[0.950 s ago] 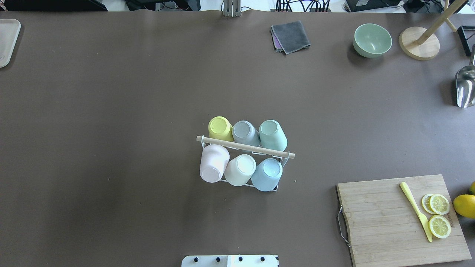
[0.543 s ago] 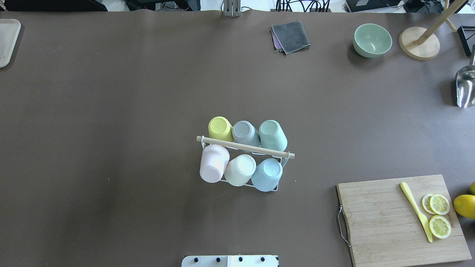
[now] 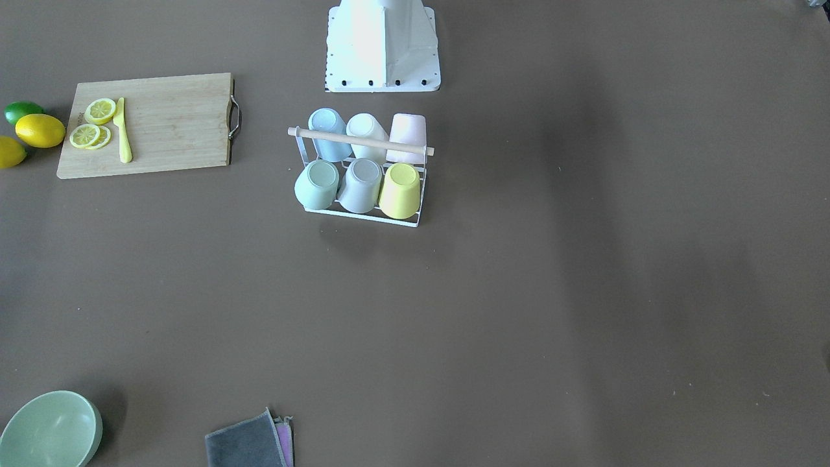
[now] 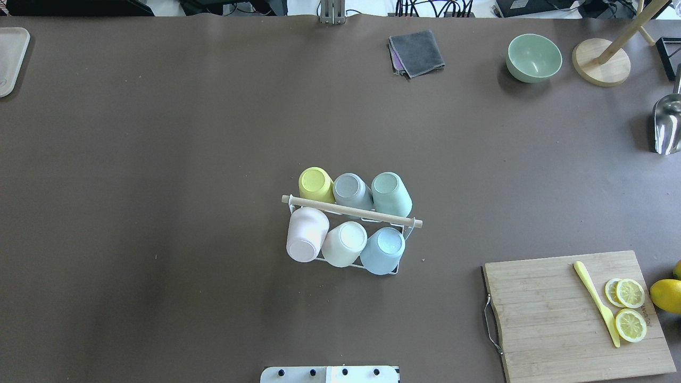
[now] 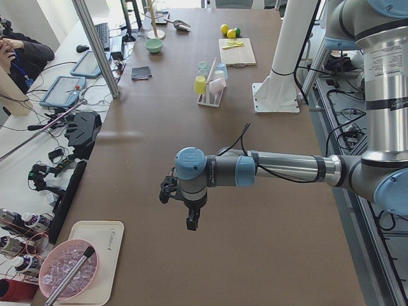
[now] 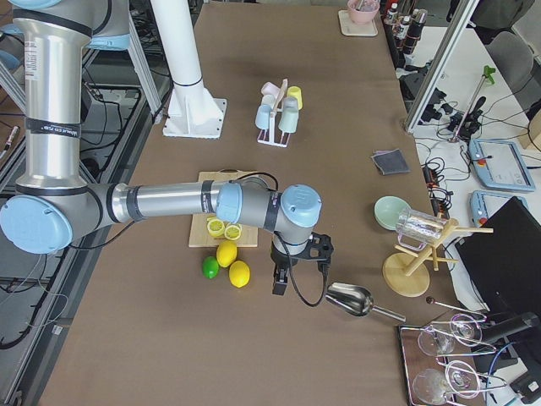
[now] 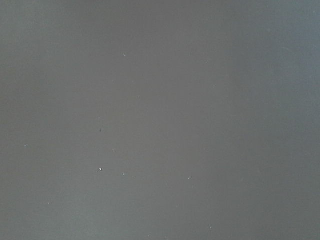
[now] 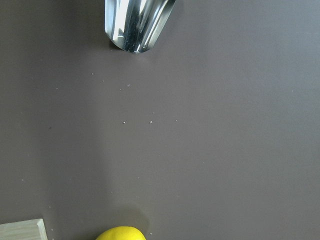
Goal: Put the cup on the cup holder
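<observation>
In the middle of the brown table stands the small white wire cup holder with a light wooden rod handle, upright on its base. Every place on it carries a cup turned bottom-up. A yellow cup, a grey cup and a mint-green cup sit in the row farther from the robot. A pale pink cup, a white cup and a light blue cup sit in the near row. Both arms are well apart from the rack. The left gripper hangs pointing down over bare tabletop towards the robot's left end of the table. The right gripper hangs pointing down at the other end, between a yellow lemon and a shiny metal scoop. Both grippers show only from the side, so I cannot tell how far apart either one's fingers stand, but neither has hold of anything.
</observation>
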